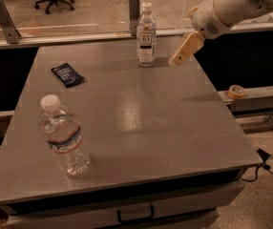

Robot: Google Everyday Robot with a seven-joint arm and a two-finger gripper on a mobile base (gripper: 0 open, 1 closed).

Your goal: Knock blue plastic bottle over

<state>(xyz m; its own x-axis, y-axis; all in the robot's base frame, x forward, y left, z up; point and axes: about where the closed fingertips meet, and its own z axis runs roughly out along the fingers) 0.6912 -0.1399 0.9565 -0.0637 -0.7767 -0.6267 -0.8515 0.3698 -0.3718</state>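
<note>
The blue plastic bottle (146, 35) is tall, slim and clear, with a white cap and a white label with a dark square print. It stands upright near the far edge of the grey table (127, 109). My gripper (180, 56) hangs from the white arm at the upper right. Its tan fingers point down and to the left. It is just right of the bottle at about label height, a small gap away.
A wider ribbed clear bottle (63, 136) with a red-and-blue band stands at the front left. A dark flat packet (68, 74) lies at the back left. A tape roll (236, 91) sits on a ledge to the right. A glass partition runs behind the table.
</note>
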